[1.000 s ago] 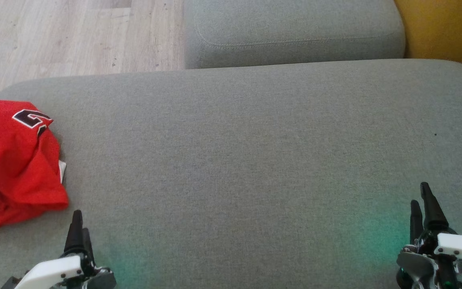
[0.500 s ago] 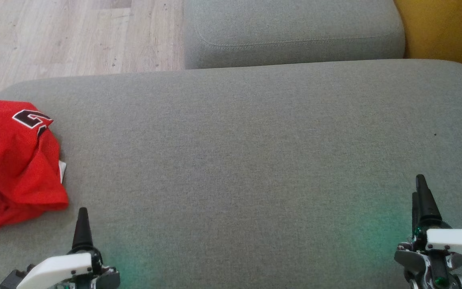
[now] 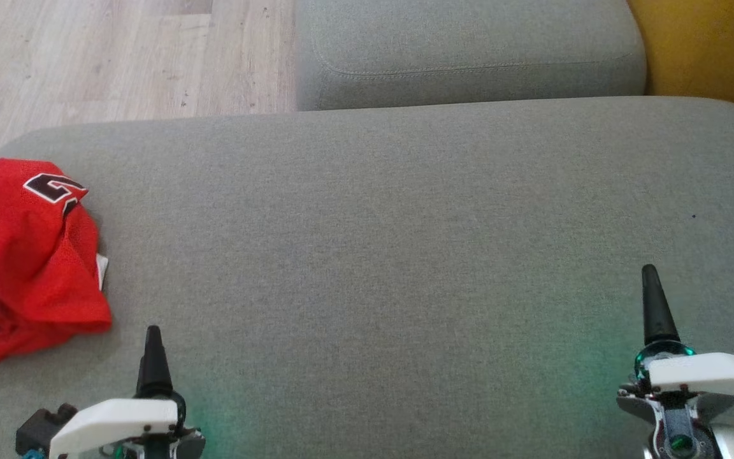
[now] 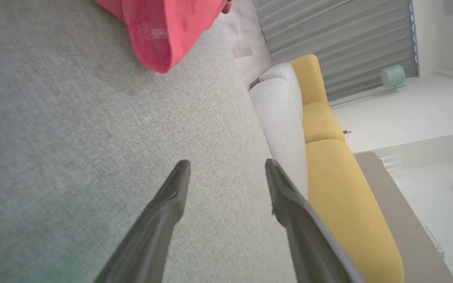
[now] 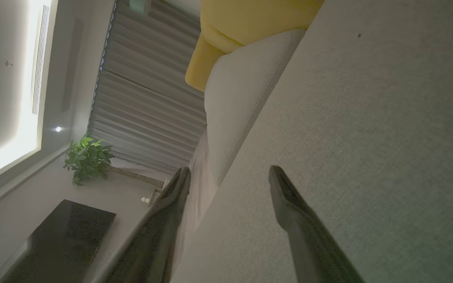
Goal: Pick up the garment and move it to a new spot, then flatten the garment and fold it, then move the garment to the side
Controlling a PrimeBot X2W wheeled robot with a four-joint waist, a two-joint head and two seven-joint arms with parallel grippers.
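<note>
The garment [image 3: 20, 261] is a red mesh jersey with a black-and-white number, crumpled at the left edge of the grey cushion [image 3: 373, 242]. In the left wrist view the garment [image 4: 163, 27] lies beyond the fingertips, at the top. My left gripper [image 3: 152, 341] stands near the front edge, just right of and below the garment, apart from it. Its jaws are open and empty in its wrist view [image 4: 226, 167]. My right gripper [image 3: 650, 280] stands at the front right, far from the garment, also open and empty [image 5: 228, 173].
A second grey cushion [image 3: 469, 51] lies behind the first. Wooden floor [image 3: 106, 57] shows at the upper left, past the cushion's edge. A yellow seat [image 3: 711, 44] is at the upper right. Bare grey fabric spreads between the two grippers.
Both grippers have turned about their wrists, so one finger now hides the other in the head view. The left gripper drifted slightly right, the right gripper slightly up and left. The garment lies unmoved.
</note>
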